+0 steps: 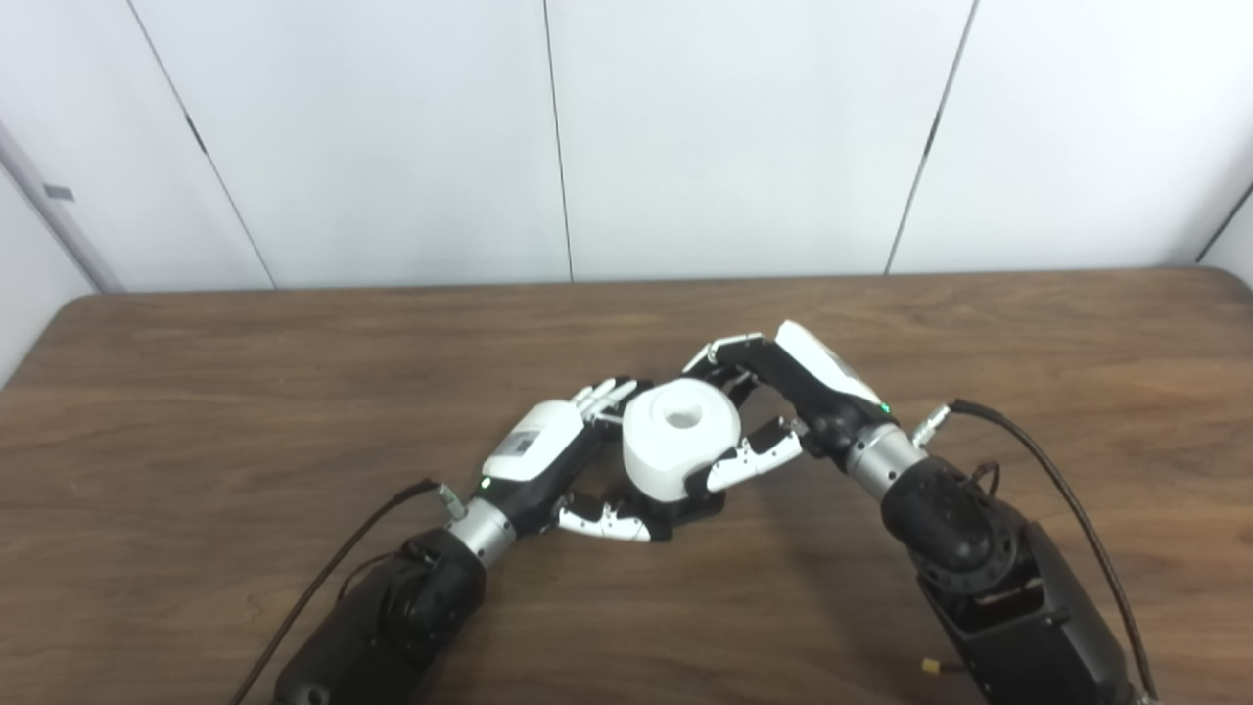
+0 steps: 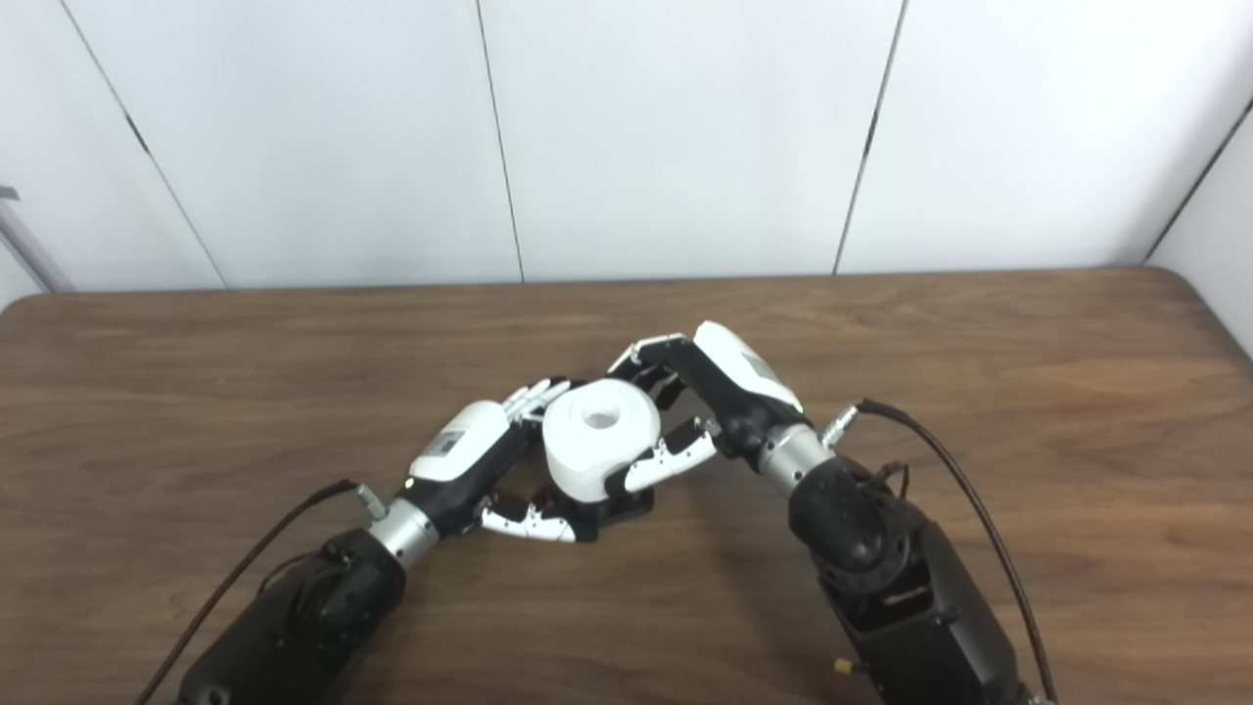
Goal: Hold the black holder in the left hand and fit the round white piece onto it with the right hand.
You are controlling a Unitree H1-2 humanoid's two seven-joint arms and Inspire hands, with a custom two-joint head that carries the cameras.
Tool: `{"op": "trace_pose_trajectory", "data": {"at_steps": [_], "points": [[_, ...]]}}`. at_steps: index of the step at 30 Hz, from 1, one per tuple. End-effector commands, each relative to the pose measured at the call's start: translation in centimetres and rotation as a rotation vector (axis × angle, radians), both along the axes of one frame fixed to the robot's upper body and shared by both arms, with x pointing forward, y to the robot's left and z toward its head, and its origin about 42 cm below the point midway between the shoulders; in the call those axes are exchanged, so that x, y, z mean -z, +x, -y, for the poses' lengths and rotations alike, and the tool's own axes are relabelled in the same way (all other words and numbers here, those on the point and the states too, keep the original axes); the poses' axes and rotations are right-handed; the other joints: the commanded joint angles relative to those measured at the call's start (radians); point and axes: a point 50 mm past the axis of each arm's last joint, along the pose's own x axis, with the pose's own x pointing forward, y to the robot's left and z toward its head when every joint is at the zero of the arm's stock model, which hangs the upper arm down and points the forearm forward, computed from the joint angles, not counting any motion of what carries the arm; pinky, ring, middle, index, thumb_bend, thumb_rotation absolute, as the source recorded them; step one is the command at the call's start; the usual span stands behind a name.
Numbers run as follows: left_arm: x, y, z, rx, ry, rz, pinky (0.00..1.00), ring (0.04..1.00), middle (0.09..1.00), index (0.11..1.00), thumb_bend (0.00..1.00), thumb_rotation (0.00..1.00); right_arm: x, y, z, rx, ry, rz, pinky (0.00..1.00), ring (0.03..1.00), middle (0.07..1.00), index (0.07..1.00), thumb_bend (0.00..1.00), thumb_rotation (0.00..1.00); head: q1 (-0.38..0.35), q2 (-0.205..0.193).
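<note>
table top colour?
Dark brown wood grain table top; either eye view shows it equally.

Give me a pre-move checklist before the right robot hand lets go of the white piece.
1. Right robot hand wrapped around the round white piece: ok.
2. Left robot hand at the black holder, low beside it: ok; firmness of grip cannot tell.
3. White piece directly above the holder: ok.
4. White piece fully seated: cannot tell, the joint is hidden.
5. Piece upright, centre hole facing up: ok.
6. Cables clear of both hands on the table: ok.
</note>
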Motion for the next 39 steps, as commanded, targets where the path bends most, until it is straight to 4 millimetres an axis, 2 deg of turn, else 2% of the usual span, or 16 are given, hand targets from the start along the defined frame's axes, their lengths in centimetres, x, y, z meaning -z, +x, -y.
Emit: {"op": "trace_pose_trajectory", "data": {"at_steps": [1, 18, 32, 39], "points": [[4.2, -2.6, 0.73, 0.054, 0.139, -0.173, 1.0, 1.0, 0.971, 0.481, 0.52, 0.06, -1.56, 0.1, 0.08, -0.026, -0.005, 0.054, 0.57, 0.669, 0.684, 0.479, 0.52, 0.13, 0.003, 0.002], [4.02, -2.44, 0.66, 0.054, 0.135, -0.165, 1.0, 1.0, 0.973, 0.482, 0.52, 0.06, -1.71, -0.54, -0.46, -0.071, -0.057, 0.032, 0.62, 0.687, 0.699, 0.479, 0.52, 0.13, 0.008, 0.002], [3.98, -2.72, 0.52, 0.051, 0.128, -0.169, 1.0, 1.0, 0.969, 0.482, 0.52, 0.06, -1.35, -0.61, -0.62, -0.076, -0.06, 0.031, 0.61, 0.693, 0.702, 0.479, 0.52, 0.13, 0.009, 0.003], [3.98, -2.83, 0.55, 0.058, 0.133, -0.169, 1.0, 1.0, 0.97, 0.482, 0.52, 0.06, -1.16, -0.01, -0.67, -0.064, -0.05, 0.049, 0.59, 0.678, 0.692, 0.479, 0.52, 0.13, 0.014, 0.005]]}}
